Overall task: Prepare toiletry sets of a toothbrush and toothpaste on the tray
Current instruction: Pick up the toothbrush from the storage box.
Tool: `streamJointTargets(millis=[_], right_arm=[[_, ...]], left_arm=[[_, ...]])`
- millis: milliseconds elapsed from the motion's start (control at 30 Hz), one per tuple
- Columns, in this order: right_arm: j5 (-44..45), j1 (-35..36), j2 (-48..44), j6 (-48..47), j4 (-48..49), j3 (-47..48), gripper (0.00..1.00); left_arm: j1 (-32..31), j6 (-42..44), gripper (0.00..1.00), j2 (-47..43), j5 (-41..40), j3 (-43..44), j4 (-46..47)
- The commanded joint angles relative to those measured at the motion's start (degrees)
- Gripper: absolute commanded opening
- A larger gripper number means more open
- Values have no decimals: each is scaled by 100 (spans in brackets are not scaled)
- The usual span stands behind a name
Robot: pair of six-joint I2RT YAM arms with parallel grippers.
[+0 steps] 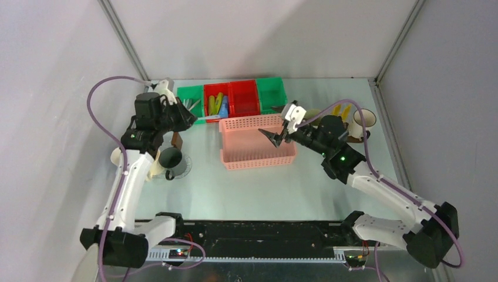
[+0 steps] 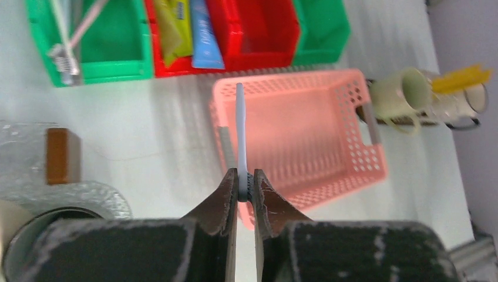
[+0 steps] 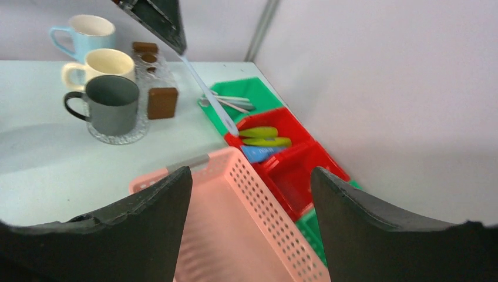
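Bench [image 1: 258, 188] is pale, grey walls around it. Left claw [image 2: 245, 179] clenched on the brush [image 2: 241, 129]: head pinched, handle sticking out in the air above the left rim of the pink basket [image 2: 305, 135]. Right claw [image 3: 249, 176] spread wide, holding nothing, over the same basket. Tubes [image 2: 182, 29] lie in a red bin [image 2: 176, 69]; print on the blue one is too blurred to read. Dark mug [image 3: 111, 106] sits on the clear disc [image 3: 117, 136], cream mug [image 3: 103, 64] just behind.

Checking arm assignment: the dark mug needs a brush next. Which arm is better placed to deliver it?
Left. The left gripper is shut on the toothbrush, and the dark mug stands on its side. The right gripper is open and empty over the pink basket.
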Motion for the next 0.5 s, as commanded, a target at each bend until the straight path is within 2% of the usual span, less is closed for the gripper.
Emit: streamJointTargets(millis=[0,200,467], right_arm=[[-803,237,364,-466,1163,-7,76],[-947,553,1091,-853,1818,49,74],[-757,918,1844,-1381,1565,529,68]], left_arm=[[-380,74,0,-452,578,94,-256],[-739,-81,0,-781,873,13,-321],[-1163,-153,0,-1070,946,15,-425]])
